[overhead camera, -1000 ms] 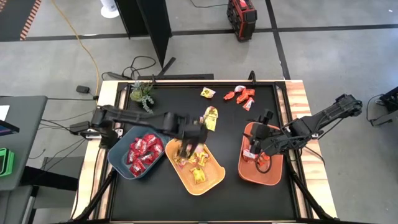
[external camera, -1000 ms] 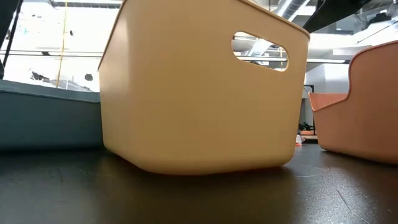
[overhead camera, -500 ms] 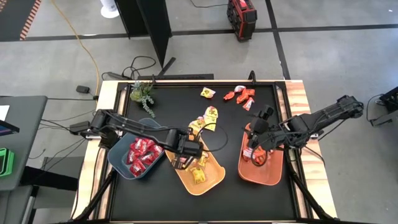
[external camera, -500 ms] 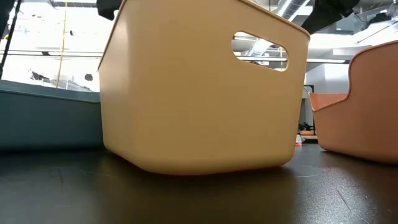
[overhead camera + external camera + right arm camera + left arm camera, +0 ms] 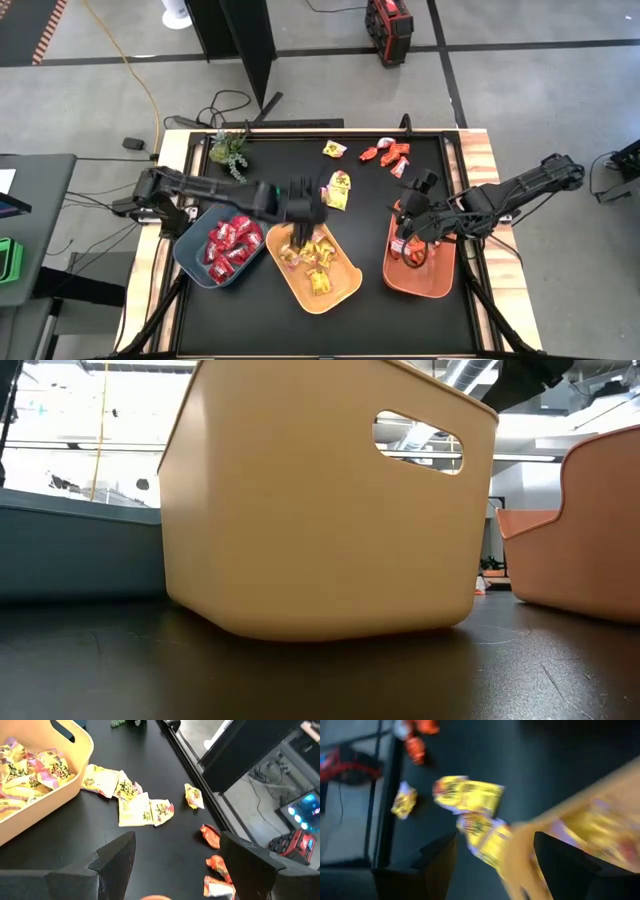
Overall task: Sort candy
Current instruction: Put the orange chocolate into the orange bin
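Nearest the front edge of the tabletop [image 5: 200, 320] stand three bins. The blue-grey bin [image 5: 192, 262] on the left holds deep red candy [image 5: 230, 243], the yellow bin [image 5: 345, 287] in the middle holds yellow candy [image 5: 315, 262], and the orange bin [image 5: 440, 285] is on the right.

The left gripper [image 5: 305, 208] hangs over the far end of the yellow bin. In its wrist view the jaws stand apart with nothing between them. The right gripper [image 5: 412, 225] sits over the far end of the orange bin, its jaws likewise spread and empty in its wrist view.

Both arms look to be between picks, with a drop judged just finished.

Just beyond the yellow bin lie loose yellow sweets [image 5: 338, 188]. One more yellow piece [image 5: 333, 149] and the orange-red sweets [image 5: 388, 155] lie near the far edge.

The next move calls for the left arm to reach the nearby yellow cluster and the right arm the orange-red ones.
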Controlling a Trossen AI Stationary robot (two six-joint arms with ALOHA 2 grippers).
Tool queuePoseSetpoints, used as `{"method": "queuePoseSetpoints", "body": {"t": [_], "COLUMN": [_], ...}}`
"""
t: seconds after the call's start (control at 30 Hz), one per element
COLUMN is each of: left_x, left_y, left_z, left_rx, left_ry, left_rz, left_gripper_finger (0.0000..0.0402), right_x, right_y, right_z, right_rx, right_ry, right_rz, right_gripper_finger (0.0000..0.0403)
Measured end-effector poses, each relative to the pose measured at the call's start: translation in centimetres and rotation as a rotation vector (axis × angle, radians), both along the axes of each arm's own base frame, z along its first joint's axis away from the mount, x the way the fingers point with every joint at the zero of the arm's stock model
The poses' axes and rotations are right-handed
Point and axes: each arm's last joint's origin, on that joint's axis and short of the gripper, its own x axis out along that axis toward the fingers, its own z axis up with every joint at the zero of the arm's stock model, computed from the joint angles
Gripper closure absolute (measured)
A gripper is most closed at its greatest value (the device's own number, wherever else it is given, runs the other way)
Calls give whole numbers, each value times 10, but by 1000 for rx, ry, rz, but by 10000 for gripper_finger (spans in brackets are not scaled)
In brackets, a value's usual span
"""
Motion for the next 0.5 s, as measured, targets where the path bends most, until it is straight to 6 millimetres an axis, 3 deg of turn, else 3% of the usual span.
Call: {"method": "queuePoseSetpoints", "body": {"t": [0.1,0.27,0.4,0.5], "left_x": [5,-5,-20,-30], "left_y": [46,138,208,241], "left_z": [3,34,27,22], "left_rx": [-32,-245,-415,-539], "left_ry": [-61,-319,-444,-519], "left_rz": [137,322,434,459], "left_gripper_finger": [154,158,158,158], "right_x": [4,5,5,5], "right_y": [0,0,0,0], "right_z": [-1,-2,-2,-2], "right_rx": [-11,-25,-27,-30], "right_ry": [2,20,22,25], "right_rz": [8,9,11,13], "right_gripper_finger": [97,97,97,97]}}
